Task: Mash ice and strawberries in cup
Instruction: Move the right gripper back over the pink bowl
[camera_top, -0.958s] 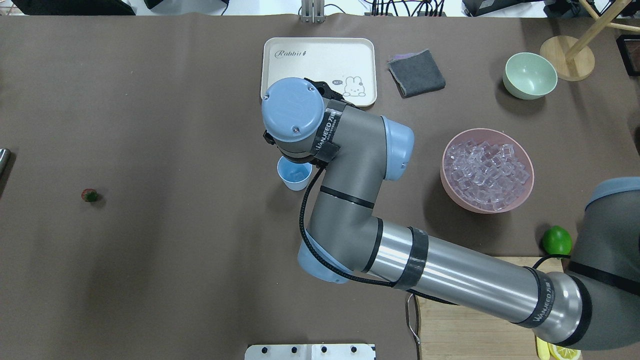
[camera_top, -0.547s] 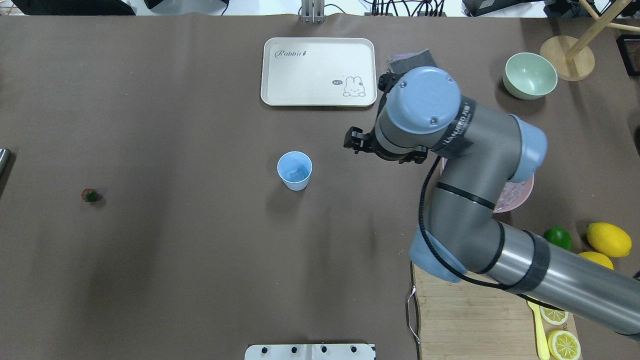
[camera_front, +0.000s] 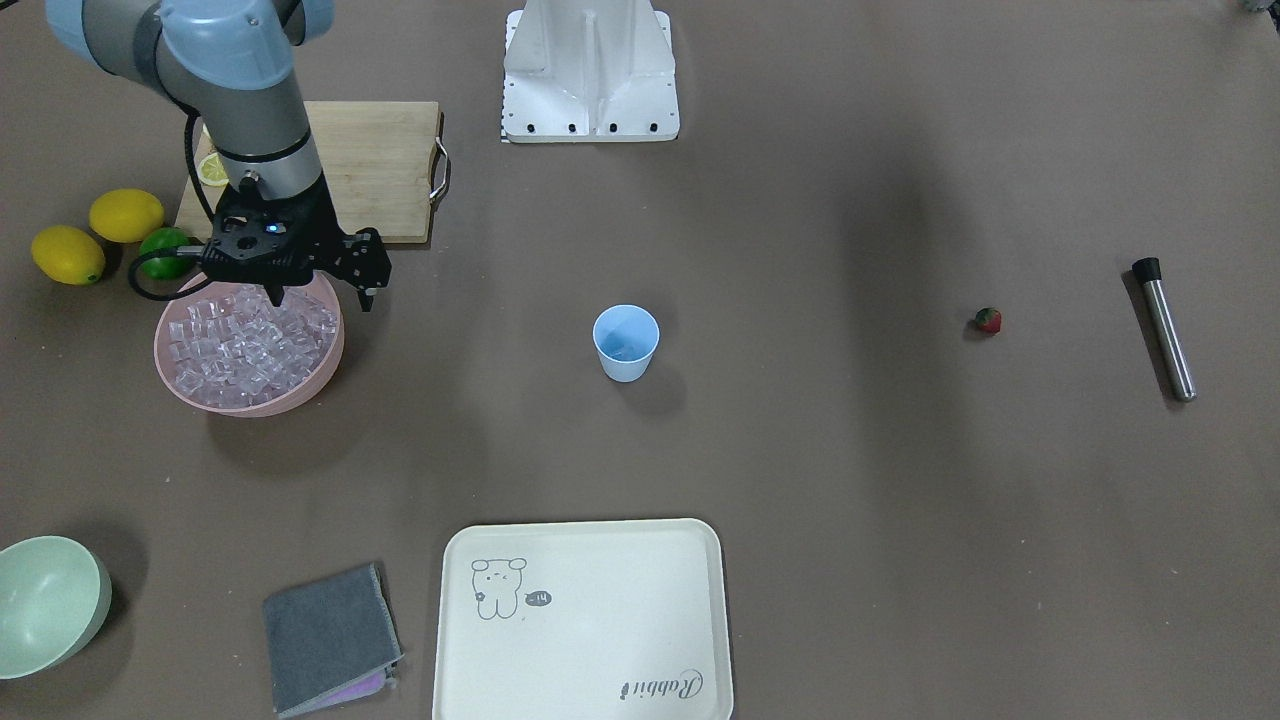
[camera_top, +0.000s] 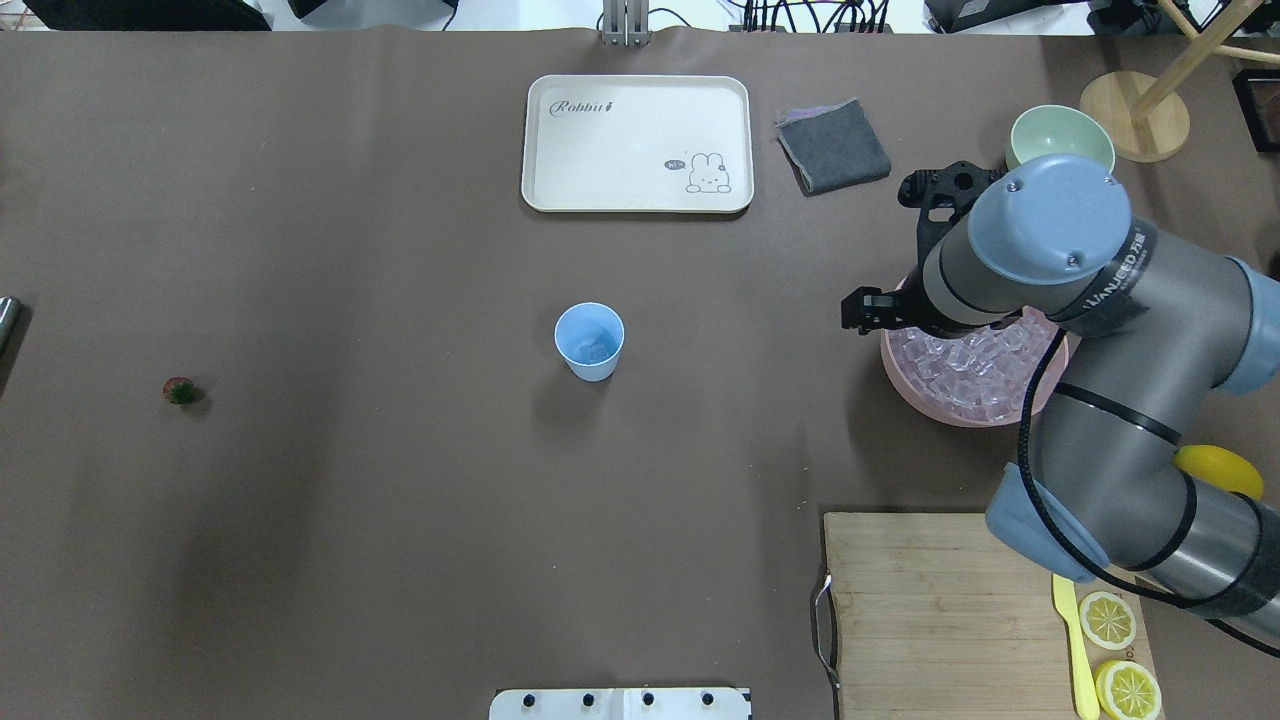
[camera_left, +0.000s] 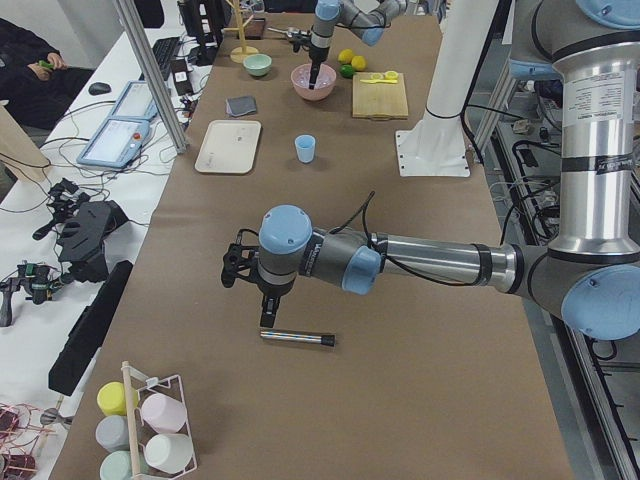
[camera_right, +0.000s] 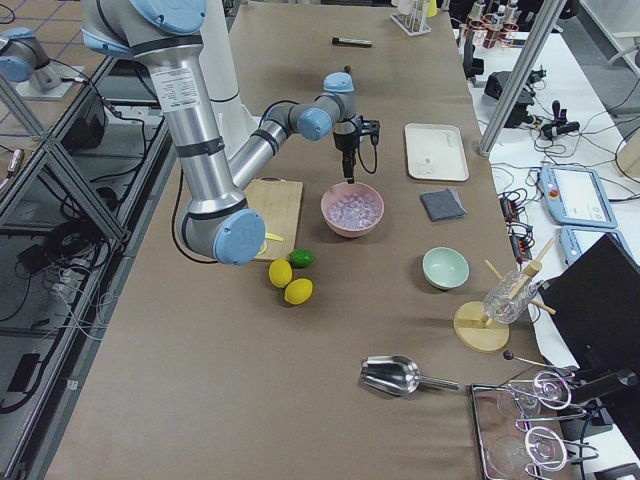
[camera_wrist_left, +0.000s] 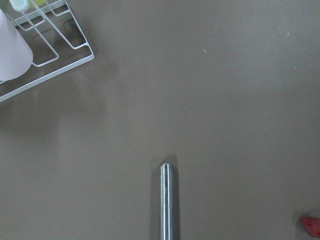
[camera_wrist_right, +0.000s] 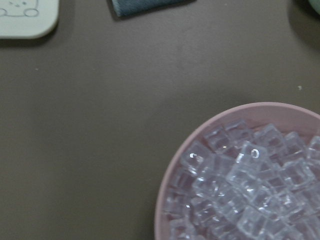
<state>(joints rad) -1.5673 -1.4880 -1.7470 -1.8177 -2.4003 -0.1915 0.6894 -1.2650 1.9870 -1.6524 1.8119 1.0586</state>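
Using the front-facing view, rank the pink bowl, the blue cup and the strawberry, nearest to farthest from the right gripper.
1. pink bowl: right below the right gripper, at the view's left.
2. cup: table centre.
3. strawberry: far across, at the view's right.

Table: a long top (camera_top: 350, 250) is covered in brown sheet.
Middle: a light-blue cup (camera_top: 589, 341) is stood upright, well apart from the rest.
Robot's left side: a strawberry (camera_top: 180, 390) is laid near a metal rod (camera_front: 1163, 328), not touching it.
Robot's right side: a pink bowl (camera_front: 250, 408) is set near a wooden cutting board (camera_top: 930, 610); two lemons (camera_front: 126, 214) and a lime (camera_front: 160, 248) are grouped beside the bowl.
Far edge: a cream tray (camera_top: 636, 143), a folded grey cloth (camera_top: 833, 146) and a pale green bowl (camera_front: 45, 600) are set in a row.
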